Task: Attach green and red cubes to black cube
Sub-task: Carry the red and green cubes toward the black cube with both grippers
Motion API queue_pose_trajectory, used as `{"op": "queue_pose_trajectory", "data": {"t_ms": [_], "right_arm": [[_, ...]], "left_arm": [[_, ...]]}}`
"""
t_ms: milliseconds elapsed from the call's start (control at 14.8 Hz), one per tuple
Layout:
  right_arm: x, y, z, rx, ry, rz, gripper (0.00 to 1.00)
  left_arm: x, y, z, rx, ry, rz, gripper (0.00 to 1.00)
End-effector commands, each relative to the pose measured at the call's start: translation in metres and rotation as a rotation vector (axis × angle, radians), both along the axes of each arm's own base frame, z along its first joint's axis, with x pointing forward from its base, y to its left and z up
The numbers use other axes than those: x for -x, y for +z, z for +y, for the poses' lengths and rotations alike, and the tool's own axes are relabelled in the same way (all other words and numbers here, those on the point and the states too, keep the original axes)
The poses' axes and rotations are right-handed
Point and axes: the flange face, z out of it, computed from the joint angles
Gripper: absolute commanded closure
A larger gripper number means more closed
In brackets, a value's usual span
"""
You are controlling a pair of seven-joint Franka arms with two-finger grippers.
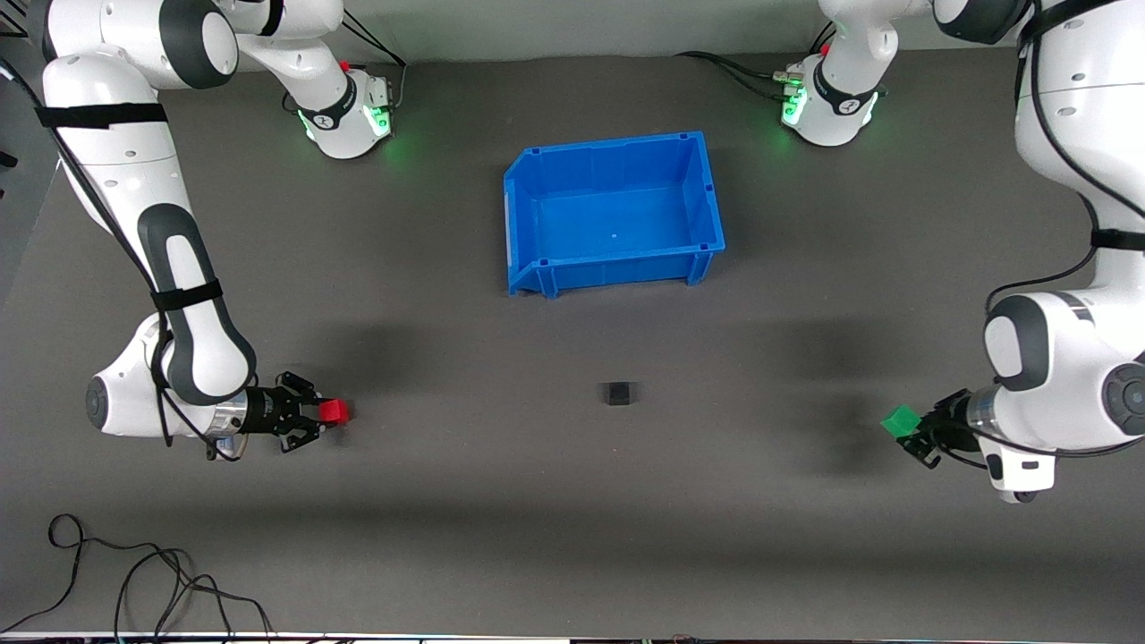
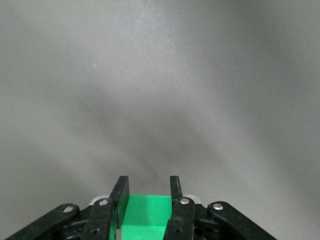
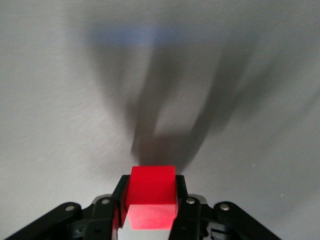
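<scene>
The black cube (image 1: 618, 393) lay on the worktop (image 1: 572, 501), nearer the front camera than the blue bin (image 1: 614, 213). Toward either end, the right gripper (image 1: 324, 414) clamped the red cube (image 1: 334, 410) and the left gripper (image 1: 914, 427) clamped the green cube (image 1: 900, 420).

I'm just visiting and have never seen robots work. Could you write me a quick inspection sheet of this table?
Surface: dark grey table, matte.
Job's things: black cube alone on the table, nearer the camera than the bin; red cube and green cube each held in a hand.
Clutter: blue bin, open, nothing in it.
Hands: right hand shut on the red cube; left hand shut on the green cube.
Cables: loose black cable at the table's near edge, toward the right arm's end.
Surroundings: pale wall behind the table; grey floor with small dark things past one end.
</scene>
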Motion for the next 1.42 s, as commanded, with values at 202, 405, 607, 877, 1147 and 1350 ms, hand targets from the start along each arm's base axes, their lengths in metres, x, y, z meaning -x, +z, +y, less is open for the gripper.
{"op": "queue_pose_trajectory", "data": {"t_ms": [202,405,607,877,1147,1350], "right_arm": [[-0.032,0.067,0.087,-0.024,-0.081,0.003,0.71],[-0.035,0.072,0.158,-0.010,-0.116,0.007,0.72],[-0.033,0.066,0.229,0.004,-0.197,-0.008,0.72],[-0.016,0.045,0.311,0.024,-0.293,-0.003,0.72],[0.001,0.028,0.373,0.026,-0.345,-0.006,0.72],[0.012,0.017,0.406,0.028,-0.356,0.016,0.72]], "left_arm": [[-0.019,-0.009,-0.054,-0.008,0.396,-0.014,0.94],[-0.017,-0.027,-0.106,0.000,0.469,-0.014,0.94],[-0.007,-0.047,-0.171,0.001,0.544,-0.008,0.94],[0.015,-0.057,-0.233,-0.021,0.534,0.020,0.95],[0.031,-0.063,-0.274,-0.020,0.590,0.028,0.95],[0.055,-0.074,-0.309,-0.043,0.633,0.057,0.96]]}}
